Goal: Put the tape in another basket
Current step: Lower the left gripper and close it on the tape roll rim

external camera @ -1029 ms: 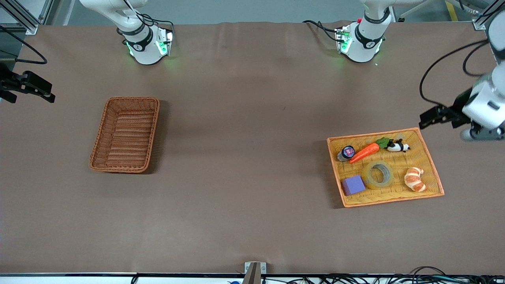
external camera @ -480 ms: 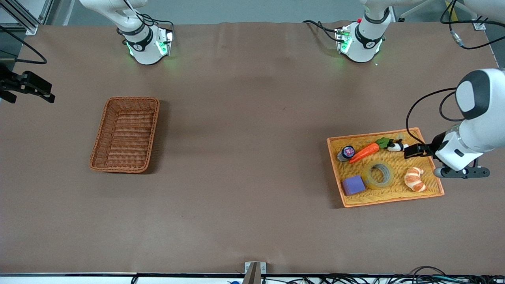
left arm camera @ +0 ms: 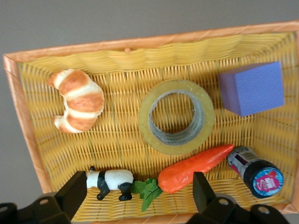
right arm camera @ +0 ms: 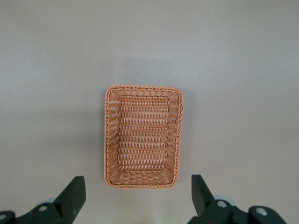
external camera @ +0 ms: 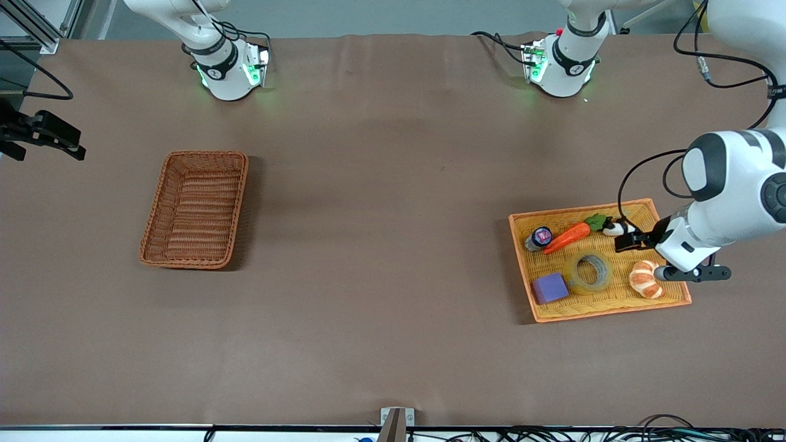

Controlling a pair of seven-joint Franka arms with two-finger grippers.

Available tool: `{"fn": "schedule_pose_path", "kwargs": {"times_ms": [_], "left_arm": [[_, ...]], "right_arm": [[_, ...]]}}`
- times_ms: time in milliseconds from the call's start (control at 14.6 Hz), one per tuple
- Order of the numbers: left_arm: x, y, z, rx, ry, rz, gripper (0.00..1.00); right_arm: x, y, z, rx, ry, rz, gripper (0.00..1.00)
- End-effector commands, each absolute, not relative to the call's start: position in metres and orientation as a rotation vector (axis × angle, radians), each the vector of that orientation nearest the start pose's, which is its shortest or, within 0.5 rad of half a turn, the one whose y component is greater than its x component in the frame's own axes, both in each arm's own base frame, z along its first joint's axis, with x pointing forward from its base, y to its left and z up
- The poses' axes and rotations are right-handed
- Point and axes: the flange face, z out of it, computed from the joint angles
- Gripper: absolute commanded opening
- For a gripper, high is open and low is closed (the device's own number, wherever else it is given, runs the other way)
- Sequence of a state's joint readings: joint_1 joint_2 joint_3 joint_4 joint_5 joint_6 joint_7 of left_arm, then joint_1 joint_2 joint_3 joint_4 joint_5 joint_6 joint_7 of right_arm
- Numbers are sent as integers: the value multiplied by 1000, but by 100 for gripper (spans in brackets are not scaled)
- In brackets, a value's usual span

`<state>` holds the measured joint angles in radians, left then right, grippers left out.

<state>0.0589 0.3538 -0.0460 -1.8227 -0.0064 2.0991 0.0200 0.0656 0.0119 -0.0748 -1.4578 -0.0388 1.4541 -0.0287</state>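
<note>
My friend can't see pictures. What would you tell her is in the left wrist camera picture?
A roll of yellowish tape lies flat in the middle of a yellow woven tray, with the left pincer open above the tray. Around the tape lie a croissant, a purple block, a toy carrot, a small panda and a little jar.

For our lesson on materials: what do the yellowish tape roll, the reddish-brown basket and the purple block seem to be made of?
The translucent yellowish tape roll: glossy plastic film wound on a dull grey core, probably cardboard. The deep reddish-brown woven basket: wicker or rattan-like strands, visibly interlaced, matte. The purple block: matte with soft edges, possibly foam, though painted wood cannot be ruled out.
</note>
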Motion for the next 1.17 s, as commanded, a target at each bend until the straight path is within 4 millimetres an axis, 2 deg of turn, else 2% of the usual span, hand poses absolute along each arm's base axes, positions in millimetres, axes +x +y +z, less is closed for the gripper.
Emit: {"fn": "schedule_pose_path", "kwargs": {"times_ms": [0, 275, 412, 549, 755, 892, 961, 1029, 1098], "left_arm": [[630, 10, 308, -3153, 48, 144, 100], [643, 8, 260, -3160, 52, 81, 100], [646, 10, 250, -3162, 46, 44, 100], [654, -2, 234, -3162, 60, 18, 100], [654, -1, 227, -3163, 55, 30, 100], [650, 3, 199, -3165, 51, 52, 95], [648, 8, 197, -3166, 46, 42, 95], [649, 6, 197, -3167, 53, 39, 83], [651, 4, 200, -3166, 60, 27, 55]], "right_arm": [[545, -9, 662, -3157, -19, 17, 100], [545, -11, 663, -3159, -12, 15, 100], [545, -10, 663, -3159, -14, 15, 100], [546, -10, 663, -3157, -12, 13, 100], [546, -9, 663, -3157, -12, 13, 100], [545, -9, 663, -3156, -10, 15, 100], [546, -9, 663, -3157, -7, 13, 100], [546, -10, 663, -3157, -5, 13, 100], [546, -10, 663, -3157, -5, 13, 100]]}}
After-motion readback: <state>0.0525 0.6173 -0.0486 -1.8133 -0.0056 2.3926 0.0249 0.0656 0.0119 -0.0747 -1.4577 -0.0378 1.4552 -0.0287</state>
